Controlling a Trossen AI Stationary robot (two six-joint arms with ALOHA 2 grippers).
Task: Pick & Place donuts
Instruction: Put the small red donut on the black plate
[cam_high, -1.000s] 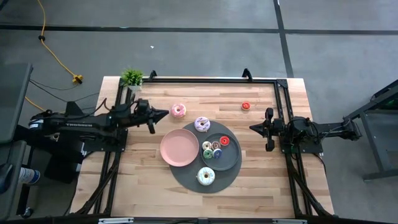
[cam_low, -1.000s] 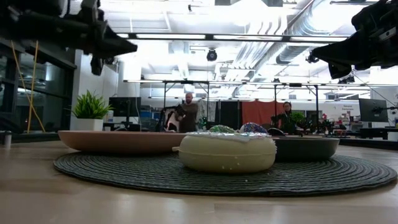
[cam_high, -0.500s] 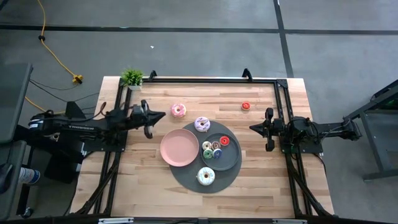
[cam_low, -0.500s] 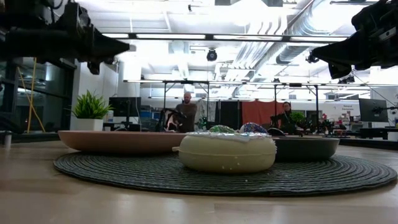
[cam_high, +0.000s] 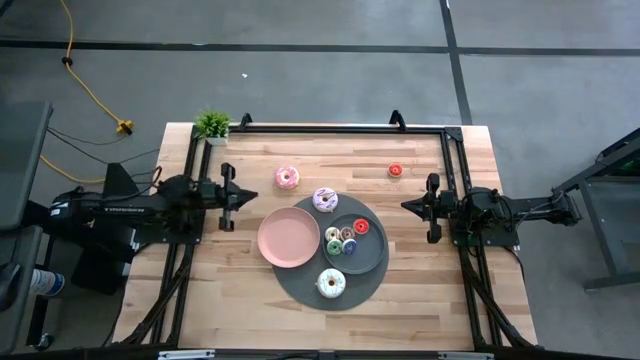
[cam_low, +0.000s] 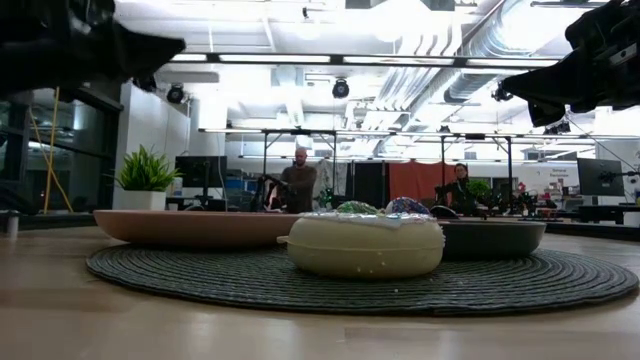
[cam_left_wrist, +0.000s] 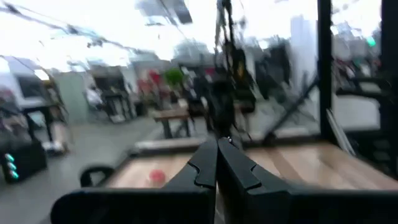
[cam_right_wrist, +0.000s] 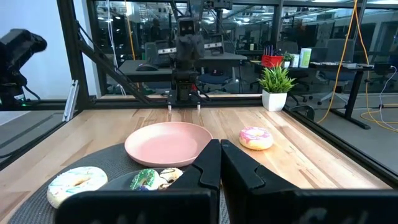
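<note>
In the high view the left hand (cam_high: 243, 196) is at the left part of the tabletop (cam_high: 420, 290), with its fingers pressed together and nothing between them. The right hand (cam_high: 405, 206) is at the right part, also fully closed and empty, pointing toward the middle. A round dark mat (cam_high: 300, 290) lies in the centre of the frame. On it there is a pink plate (cam_high: 288, 238) at the left and a grey plate (cam_high: 372, 258) at the right. The grey plate carries several tiny donuts (cam_high: 345, 240). A white-iced donut (cam_high: 331, 283) lies on the mat at the lower part, and a donut with pale icing (cam_high: 325, 199) lies at the upper edge of the mat. A pink-iced donut (cam_high: 287, 178) rests on the bare wood above the pink plate, and a tiny red donut (cam_high: 395, 170) lies alone at the upper right. A small green plant (cam_high: 212, 124) stands at the upper left corner.
</note>
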